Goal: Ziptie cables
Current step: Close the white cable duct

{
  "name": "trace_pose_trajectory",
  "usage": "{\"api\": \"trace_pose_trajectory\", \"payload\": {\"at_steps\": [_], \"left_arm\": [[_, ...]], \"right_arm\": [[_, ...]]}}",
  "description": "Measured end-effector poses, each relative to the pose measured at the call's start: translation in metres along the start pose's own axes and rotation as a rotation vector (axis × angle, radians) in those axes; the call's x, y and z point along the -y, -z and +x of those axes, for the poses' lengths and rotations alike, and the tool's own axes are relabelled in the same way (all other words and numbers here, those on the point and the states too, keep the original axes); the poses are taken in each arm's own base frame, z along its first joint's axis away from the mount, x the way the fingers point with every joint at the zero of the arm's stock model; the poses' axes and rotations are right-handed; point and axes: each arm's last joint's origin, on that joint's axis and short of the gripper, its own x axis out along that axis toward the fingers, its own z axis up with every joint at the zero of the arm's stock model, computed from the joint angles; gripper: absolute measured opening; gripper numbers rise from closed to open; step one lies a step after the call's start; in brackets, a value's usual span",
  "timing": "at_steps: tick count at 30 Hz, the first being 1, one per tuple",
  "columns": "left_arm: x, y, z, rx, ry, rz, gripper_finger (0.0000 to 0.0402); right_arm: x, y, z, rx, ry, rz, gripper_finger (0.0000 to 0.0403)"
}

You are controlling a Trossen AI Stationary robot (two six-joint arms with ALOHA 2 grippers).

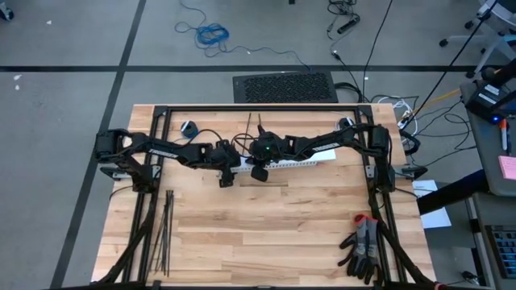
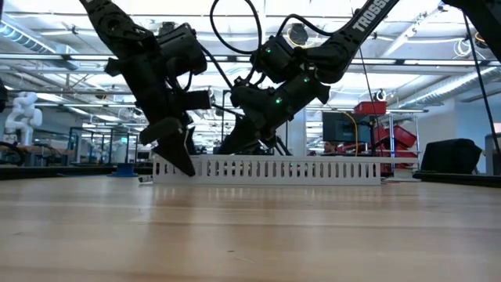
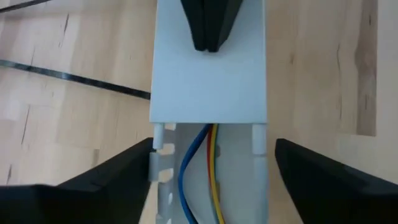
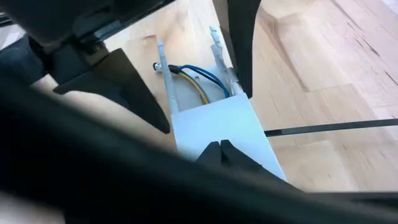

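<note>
Clearly, little is done — the thin black plastic zipties [image 1: 164, 229] lie untouched on the wooden bench [image 1: 266, 234]. The left tool [image 3: 211, 165] is released around the white slotted channel [image 3: 210, 81] holding coloured wires [image 3: 208, 168]; the right tool [image 4: 219, 149] is clenched, pressing its cover.

Only legible text was "TROSS…", white caps on the right arm [image 2: 368, 22] in low view, cut off by the frame edge. Left arm [image 1: 165, 150] had a pale mark in high view, unreadable.
</note>
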Motion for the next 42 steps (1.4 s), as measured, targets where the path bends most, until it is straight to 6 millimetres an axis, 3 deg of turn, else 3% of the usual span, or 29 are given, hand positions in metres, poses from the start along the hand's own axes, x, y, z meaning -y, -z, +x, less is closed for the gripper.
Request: {"api": "trace_pose_trajectory", "payload": {"at_steps": [9, 23, 28, 36, 42], "left_arm": [[0.003, 0.006, 0.016, -0.062, 0.013, -0.044, 0.0224], [0.005, 0.007, 0.022, -0.061, 0.009, -0.099, 0.0218], [0.005, 0.005, 0.023, -0.039, 0.01, -0.124, 0.0218], [0.005, 0.003, 0.023, -0.027, 0.019, -0.14, 0.0217], [0.005, 0.004, 0.023, -0.031, 0.017, -0.135, 0.0217]], "right_arm": [[0.0, 0.0, 0.0, -0.003, -0.039, -0.012, 0.0], [0.003, 0.006, 0.021, 0.09, -0.114, -0.027, 0.0], [-0.002, -0.008, 0.001, 0.093, -0.104, -0.016, 0.0], [-0.02, -0.034, -0.05, 0.072, -0.13, -0.057, 0.0], [-0.017, -0.02, -0.04, -0.023, -0.065, -0.064, 0.0]]}}
